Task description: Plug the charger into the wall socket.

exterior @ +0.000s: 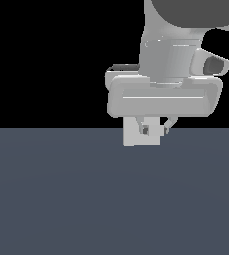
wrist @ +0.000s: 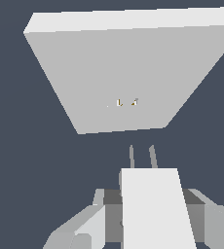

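The gripper (exterior: 155,128) has its jaws clamped on the charger (wrist: 155,204), an off-white block held between the two fingers, with both prongs (wrist: 142,156) projecting ahead toward the wall socket (wrist: 123,73). In the wrist view the socket plate stands close in front, its two tiny orange holes (wrist: 126,102) near the centre of the face, and the prong tips stop short of the plate with a clear gap left. In the exterior view the charger (exterior: 136,134) hangs under the hand, above the dark desk (exterior: 111,199).

In my judgement the chief risk is misalignment. The prongs look slightly offset from the orange holes in the wrist view, so a straight push from here could drive them against the flat face instead of into the holes, which would either stall the arm or twist the block in the grip. The charger is plain and smooth, so any sideways load at the tips may make it slip or rotate between the fingers. A small tilt of the hand would have the same effect, with one prong entering and the other catching.

For room, the desk around the plate shows nothing else, so lateral corrections look free. The plate's edges lie well outside the prong line, so they should not interfere.
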Controlling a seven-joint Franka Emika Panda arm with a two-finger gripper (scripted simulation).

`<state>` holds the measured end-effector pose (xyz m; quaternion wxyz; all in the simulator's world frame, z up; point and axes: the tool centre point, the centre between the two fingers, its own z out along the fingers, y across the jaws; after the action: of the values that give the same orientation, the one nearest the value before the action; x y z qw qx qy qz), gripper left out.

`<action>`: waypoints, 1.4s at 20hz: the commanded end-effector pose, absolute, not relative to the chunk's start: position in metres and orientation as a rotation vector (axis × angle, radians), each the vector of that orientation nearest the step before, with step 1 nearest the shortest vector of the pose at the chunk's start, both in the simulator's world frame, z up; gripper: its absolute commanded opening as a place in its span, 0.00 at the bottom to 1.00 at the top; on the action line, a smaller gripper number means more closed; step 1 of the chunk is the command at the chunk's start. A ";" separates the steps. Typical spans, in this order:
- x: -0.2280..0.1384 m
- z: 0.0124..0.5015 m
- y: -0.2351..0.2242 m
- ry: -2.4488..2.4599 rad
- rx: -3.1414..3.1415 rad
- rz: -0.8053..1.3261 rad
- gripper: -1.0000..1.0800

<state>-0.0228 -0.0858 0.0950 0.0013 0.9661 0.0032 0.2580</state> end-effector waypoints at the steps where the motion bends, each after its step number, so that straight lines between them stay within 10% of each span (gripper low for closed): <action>1: -0.022 0.097 -0.085 0.044 3.038 0.811 0.00; 28: -0.017 0.100 -0.083 0.141 3.058 0.804 0.00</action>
<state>-0.0190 -0.0836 0.1003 -0.0118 0.9662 0.0446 0.2538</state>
